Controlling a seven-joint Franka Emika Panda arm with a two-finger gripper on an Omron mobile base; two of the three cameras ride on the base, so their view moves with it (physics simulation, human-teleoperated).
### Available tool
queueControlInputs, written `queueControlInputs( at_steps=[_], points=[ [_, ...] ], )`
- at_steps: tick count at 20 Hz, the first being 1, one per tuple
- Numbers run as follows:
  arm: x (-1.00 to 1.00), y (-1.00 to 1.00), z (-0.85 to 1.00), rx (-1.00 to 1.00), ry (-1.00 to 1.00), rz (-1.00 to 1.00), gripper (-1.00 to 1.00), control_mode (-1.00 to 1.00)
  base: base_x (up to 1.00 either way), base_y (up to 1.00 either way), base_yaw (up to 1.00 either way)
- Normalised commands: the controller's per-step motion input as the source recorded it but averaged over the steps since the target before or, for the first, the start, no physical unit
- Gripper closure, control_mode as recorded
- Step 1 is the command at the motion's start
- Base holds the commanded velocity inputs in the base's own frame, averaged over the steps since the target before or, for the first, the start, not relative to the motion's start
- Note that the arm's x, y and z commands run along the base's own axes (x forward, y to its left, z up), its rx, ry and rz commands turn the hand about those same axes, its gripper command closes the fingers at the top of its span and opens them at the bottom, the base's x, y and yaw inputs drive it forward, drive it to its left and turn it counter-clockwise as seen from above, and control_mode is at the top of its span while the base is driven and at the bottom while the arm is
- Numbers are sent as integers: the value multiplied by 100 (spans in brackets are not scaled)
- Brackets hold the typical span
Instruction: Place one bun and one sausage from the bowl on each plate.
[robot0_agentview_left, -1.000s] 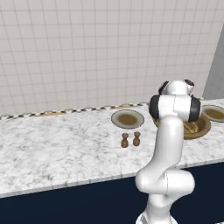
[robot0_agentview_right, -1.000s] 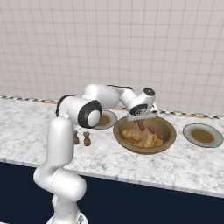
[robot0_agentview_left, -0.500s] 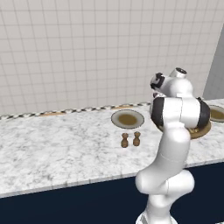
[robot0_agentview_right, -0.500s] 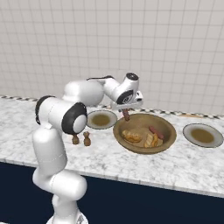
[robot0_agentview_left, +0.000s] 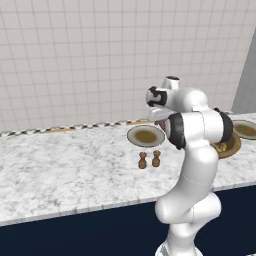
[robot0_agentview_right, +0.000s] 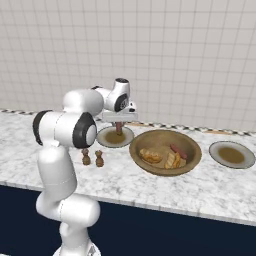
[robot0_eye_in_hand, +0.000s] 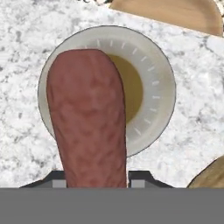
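Note:
My gripper (robot0_agentview_right: 119, 126) is shut on a reddish-brown sausage (robot0_eye_in_hand: 89, 118) and hangs just above the left plate (robot0_agentview_right: 107, 137), a small round plate with a pale grey rim and brown centre (robot0_eye_in_hand: 148, 87). That same plate (robot0_agentview_left: 145, 135) lies just left of the arm in the left base view. The wooden bowl (robot0_agentview_right: 165, 152) sits to the right of it and holds buns (robot0_agentview_right: 151, 155) and another sausage (robot0_agentview_right: 176, 150). The second plate (robot0_agentview_right: 232, 154) lies right of the bowl, bare.
Two small brown shakers (robot0_agentview_right: 93, 158) stand on the marble counter (robot0_agentview_right: 150, 185) in front of the left plate. A tiled wall rises behind. The counter's front edge drops to a dark blue cabinet face.
The arm has swung left, carrying the sausage from above the bowl to above the left plate.

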Motion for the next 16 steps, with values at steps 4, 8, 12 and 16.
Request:
queueControlInputs(
  at_steps=[4, 8, 12, 16],
  points=[
    [22, 94, -31, 0, 14, -2, 100, -100, 0, 0, 0],
    [44, 36, -33, -9, 6, 0, 100, -100, 0, 0, 0],
    [42, 25, -57, -9, 4, 0, 100, -100, 0, 0, 0],
    [8, -1, -47, -1, 11, 0, 100, -100, 0, 0, 0]
  ],
)
